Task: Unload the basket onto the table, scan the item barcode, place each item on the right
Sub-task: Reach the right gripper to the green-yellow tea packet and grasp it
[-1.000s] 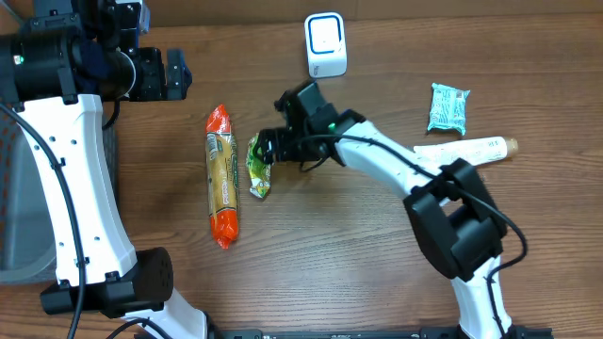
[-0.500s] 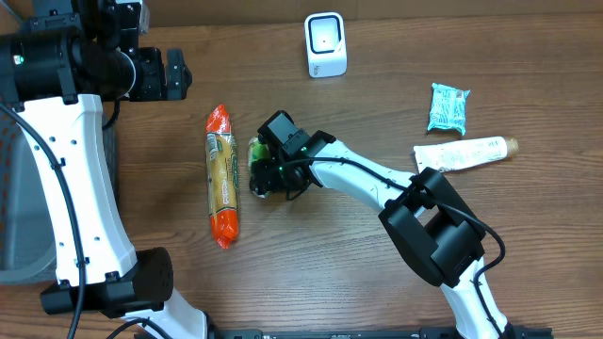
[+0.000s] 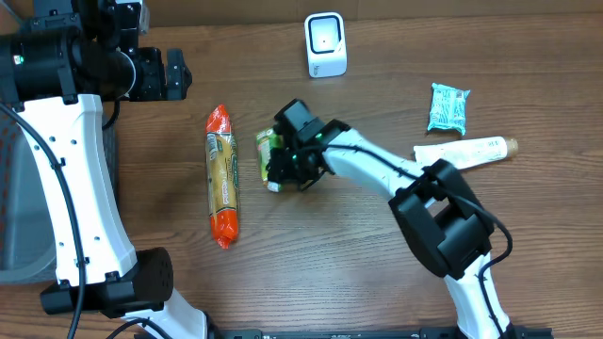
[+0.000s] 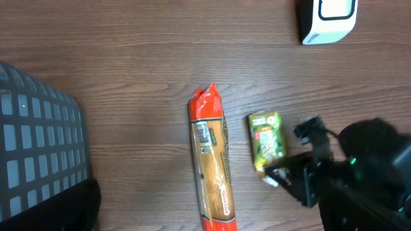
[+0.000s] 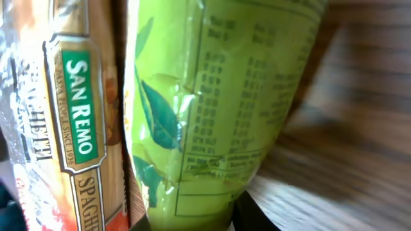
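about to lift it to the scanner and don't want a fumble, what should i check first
1. Closure: right tool shut on the green packet: ok.
2. Grip firm enough to lift: cannot tell.
3. Barcode located: cannot tell; only small print shows in the right wrist view.
4. Neighbour: spaghetti pack lies apart from the packet: ok.
5. Route: bare table between packet and scanner: ok.
6. Other arm: left tool open, off to the side of the route: ok.
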